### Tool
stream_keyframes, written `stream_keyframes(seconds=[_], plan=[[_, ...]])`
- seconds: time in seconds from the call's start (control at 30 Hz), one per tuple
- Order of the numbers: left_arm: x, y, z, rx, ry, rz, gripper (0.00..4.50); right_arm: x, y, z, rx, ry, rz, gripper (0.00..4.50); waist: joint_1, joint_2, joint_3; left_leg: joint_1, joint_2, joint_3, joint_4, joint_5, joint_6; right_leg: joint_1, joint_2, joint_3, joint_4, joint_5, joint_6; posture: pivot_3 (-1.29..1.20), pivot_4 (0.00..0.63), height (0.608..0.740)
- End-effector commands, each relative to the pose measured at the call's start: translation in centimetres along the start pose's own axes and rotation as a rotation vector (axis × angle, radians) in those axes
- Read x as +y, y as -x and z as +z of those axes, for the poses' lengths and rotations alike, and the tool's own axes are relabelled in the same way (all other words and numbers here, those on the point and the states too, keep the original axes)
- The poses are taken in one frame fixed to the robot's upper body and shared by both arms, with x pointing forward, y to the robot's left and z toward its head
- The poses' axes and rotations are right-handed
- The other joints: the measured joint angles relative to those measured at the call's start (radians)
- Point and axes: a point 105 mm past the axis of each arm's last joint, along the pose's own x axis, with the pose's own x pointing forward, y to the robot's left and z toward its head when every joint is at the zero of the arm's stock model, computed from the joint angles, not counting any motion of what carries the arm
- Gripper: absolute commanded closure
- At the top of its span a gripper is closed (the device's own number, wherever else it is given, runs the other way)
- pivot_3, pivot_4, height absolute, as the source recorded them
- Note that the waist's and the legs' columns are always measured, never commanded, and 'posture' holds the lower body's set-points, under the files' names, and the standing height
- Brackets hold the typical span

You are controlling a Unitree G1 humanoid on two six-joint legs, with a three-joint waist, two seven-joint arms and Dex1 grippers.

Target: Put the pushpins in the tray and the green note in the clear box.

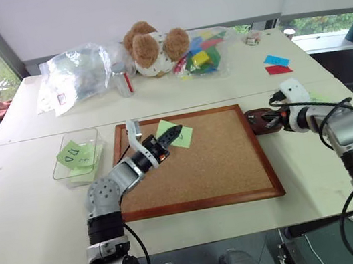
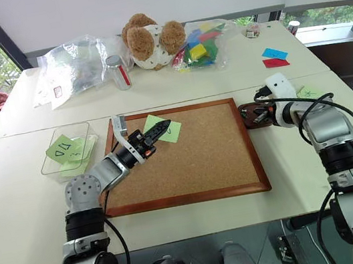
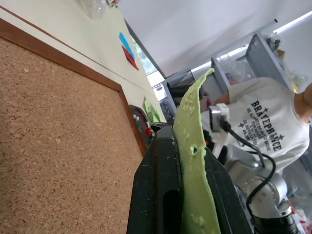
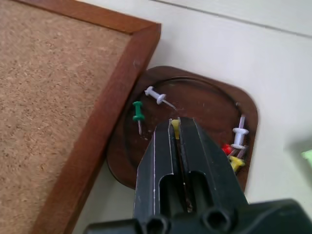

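The fingers of the left gripper are closed on the green note, above the far left part of the corkboard. The right gripper is over the tray, just beside the board's right edge. The clear box with other notes is left of the board.

Left wrist view: the note stands pinched between the fingers.

Right wrist view: the fingers are closed empty over the tray, where a yellow pushpin shows between them; other pushpins lie inside.
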Motion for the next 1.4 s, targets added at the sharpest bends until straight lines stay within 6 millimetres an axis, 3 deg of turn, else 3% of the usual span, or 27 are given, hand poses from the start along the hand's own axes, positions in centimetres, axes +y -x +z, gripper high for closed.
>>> stream_keyframes(seconds=[0.03,0.07,0.37,0.4,0.6,0.7,0.83,0.93,1.07,1.17,1.27,1.4], plan=[[-1.0,0.0,0.6,-0.023,-0.032,-0.032,4.44,-0.6,0.0,1.0,-0.032,0.023,-0.024,4.5,0.001,0.0,0.0,0.0,0.0,0.0,0.0,0.0,0.0,0.0,0.0,0.0,0.0,0.0,0.0,0.0,0.15,0.74],[-1.0,0.1,0.6,-0.024,-0.033,-0.03,4.44,-0.6,0.0,0.9,-0.031,0.02,-0.024,4.5,0.002,0.0,0.0,0.0,0.0,0.0,0.0,0.0,0.0,0.0,0.0,0.0,0.0,0.0,0.0,0.0,0.15,0.74],[-1.0,0.3,1.0,-0.037,-0.045,-0.021,4.5,-0.9,0.2,1.0,-0.033,0.025,-0.031,0.24,0.001,0.0,0.0,0.0,0.0,0.0,0.0,0.0,0.0,0.0,0.0,0.0,0.0,0.0,0.0,0.0,0.15,0.74],[-1.0,0.4,1.1,-0.04,-0.047,-0.02,4.5,-1.0,0.3,1.2,-0.039,0.026,-0.034,0.05,0.0,0.0,0.0,0.0,0.0,0.0,0.0,0.0,0.0,0.0,0.0,0.0,0.0,0.0,0.0,0.0,0.15,0.74],[-1.2,0.6,1.7,-0.058,-0.061,-0.017,4.5,-1.3,1.4,3.1,-0.088,0.057,-0.029,0.05,0.001,0.0,0.0,0.0,0.0,0.0,0.0,0.0,0.0,0.0,0.0,0.0,0.0,0.0,0.0,0.0,0.15,0.74],[-1.6,0.7,2.2,-0.072,-0.091,-0.018,4.5,-0.4,2.3,4.7,-0.133,0.092,0.029,0.05,0.001,0.0,0.0,0.0,0.0,0.0,0.0,0.0,0.0,0.0,0.0,0.0,0.0,0.0,0.0,0.0,0.15,0.74],[-2.5,1.5,4.0,-0.146,-0.175,0.02,4.5,3.1,3.8,7.7,-0.245,0.172,0.206,0.05,0.0,0.0,0.0,0.0,0.0,0.0,0.0,0.0,0.0,-0.001,0.0,0.0,0.001,0.0,0.0,0.0,0.15,0.74],[-2.7,2.2,4.9,-0.195,-0.22,0.06,4.5,5.4,4.8,8.9,-0.315,0.239,0.314,0.05,0.001,0.0,0.0,0.0,0.0,0.0,0.0,0.0,0.0,-0.001,0.0,0.0,0.001,0.0,0.0,0.0,0.15,0.74],[-3.9,5.1,8.8,-0.406,-0.374,0.208,4.5,10.7,6.9,10.8,-0.414,0.281,0.599,0.05,0.0,0.0,0.0,0.0,0.0,0.0,0.0,0.0,0.0,-0.001,0.0,0.0,0.001,0.0,0.0,0.0,0.15,0.74],[-4.5,6.5,10.6,-0.509,-0.427,0.28,4.5,12.5,7.6,11.1,-0.435,0.311,0.69,0.05,0.004,0.0,0.0,0.0,0.0,0.0,0.0,0.0,0.0,-0.001,0.0,0.0,0.001,0.0,0.0,0.0,0.15,0.74],[-5.1,10.2,13.9,-0.645,-0.585,0.453,4.5,14.4,7.7,11.3,-0.445,0.353,0.772,0.05,0.003,-0.001,0.001,0.0,0.0,0.0,0.001,0.0,0.0,0.0,-0.001,0.0,0.0,0.0,0.0,0.0,0.15,0.74],[-3.9,13.1,15.5,-0.583,-0.817,0.681,4.5,15.1,7.4,11.0,-0.438,0.38,0.797,0.05,0.001,-0.002,0.001,0.0,0.0,0.0,0.0,0.0,0.0,-0.001,0.0,0.0,0.001,0.0,0.0,0.0,0.15,0.74]])
